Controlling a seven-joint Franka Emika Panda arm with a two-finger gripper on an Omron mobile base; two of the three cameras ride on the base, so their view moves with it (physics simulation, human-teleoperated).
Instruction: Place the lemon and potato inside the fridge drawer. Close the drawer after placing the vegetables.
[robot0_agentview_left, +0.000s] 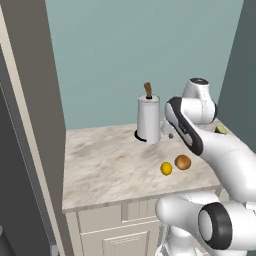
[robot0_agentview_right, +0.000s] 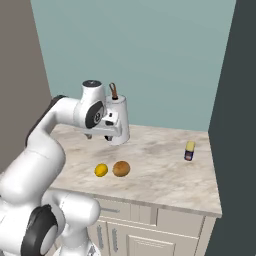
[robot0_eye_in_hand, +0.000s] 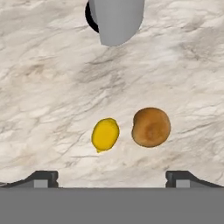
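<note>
We found the end effector (robot0_eye_in_hand: 112, 177) hanging above the tabletop (robot0_eye_in_hand: 52, 87) with its two dark tips set wide apart and nothing between them. In the hand view, the lemon (robot0_eye_in_hand: 105, 134) and the potato (robot0_eye_in_hand: 151, 127) lay just ahead of the tips, side by side but not touching, the lemon nearer the middle of the gap and the potato off toward the right-hand tip. The lemon's long axis ran roughly up the hand view, tilted a little, so it lay across the line joining the two tips (a fair fit for closing on its narrow waist, we judged).

From the right base view, the end effector (robot0_agentview_right: 107, 131) sat high, close to the white paper-towel roll (robot0_agentview_right: 119, 120), with the lemon (robot0_agentview_right: 101, 170) and potato (robot0_agentview_right: 121, 168) lower and nearer the tabletop's front edge. We judged that the coming move called for a descent, with a small shift forward to centre on the lemon. The potato's closeness was the risk, since the right tip could nudge it on the way down.

A small dark jar with a yellow lid (robot0_agentview_right: 190, 150) stood well apart to the right. We could not see the fridge drawer, so neither vegetable was yet in it.
</note>
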